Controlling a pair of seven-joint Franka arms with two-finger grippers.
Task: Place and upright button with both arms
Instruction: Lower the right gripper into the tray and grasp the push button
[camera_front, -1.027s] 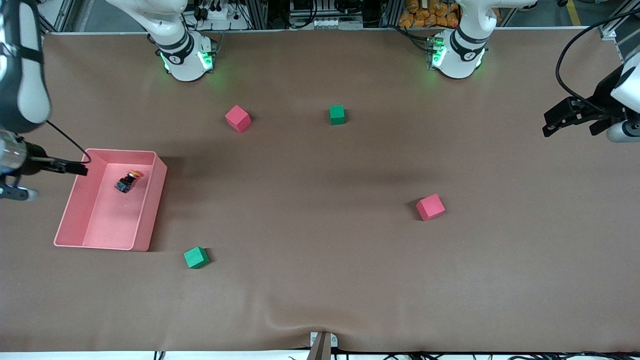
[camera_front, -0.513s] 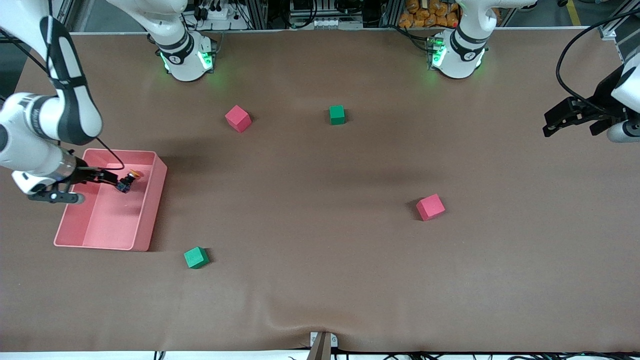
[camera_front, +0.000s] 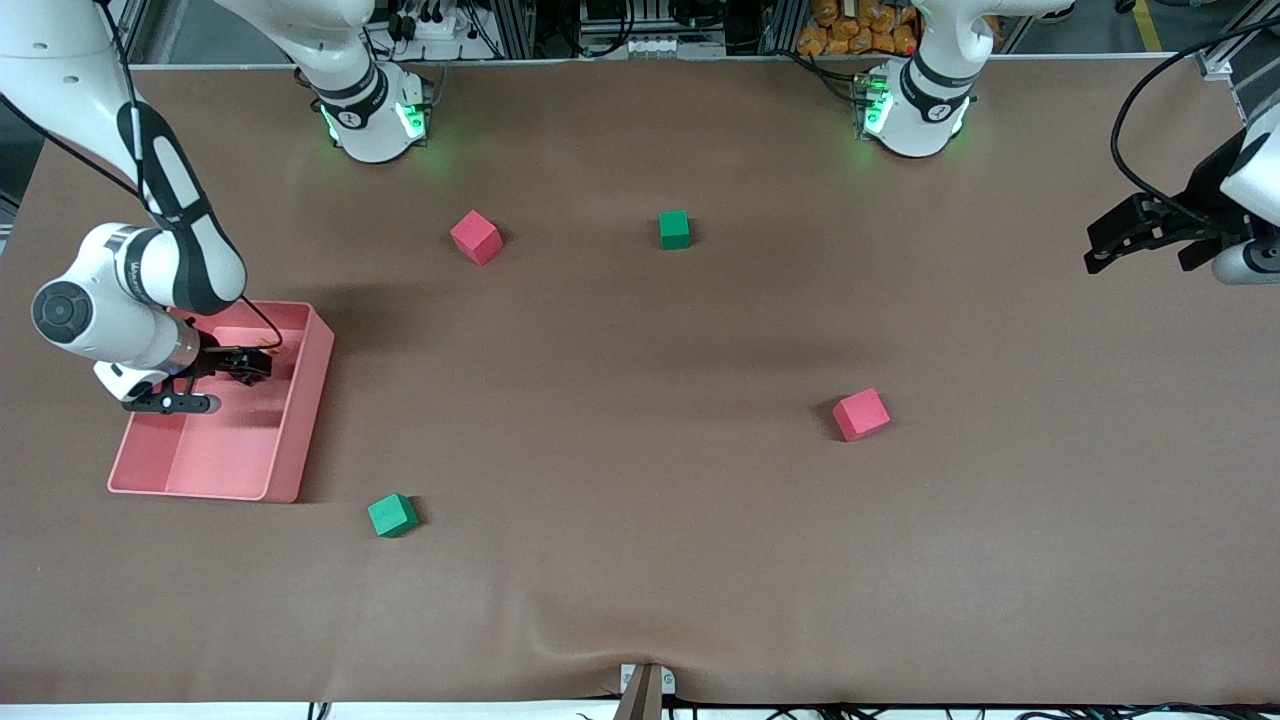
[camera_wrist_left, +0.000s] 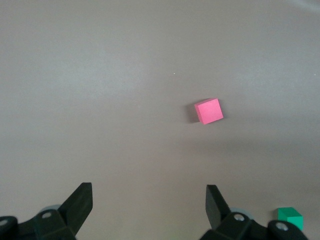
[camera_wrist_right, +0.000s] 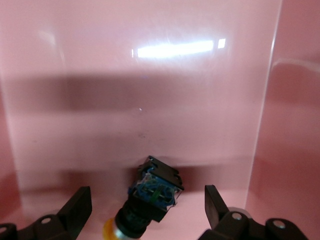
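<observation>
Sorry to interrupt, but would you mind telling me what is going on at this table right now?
The right gripper has reached down into the pink bin at the right arm's end of the table, fingers open on either side of the button, which lies on its side on the bin floor, not yet grasped. The left gripper waits open above bare table at the left arm's end. Two red cubes and two green cubes sit untouched on the brown table.

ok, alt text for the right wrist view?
The open right gripper hangs inside the pink tray, its fingers apart on either side of the button, which lies tipped on the tray floor. The button's black-and-blue body points away from the camera and its orange cap toward it.
</observation>
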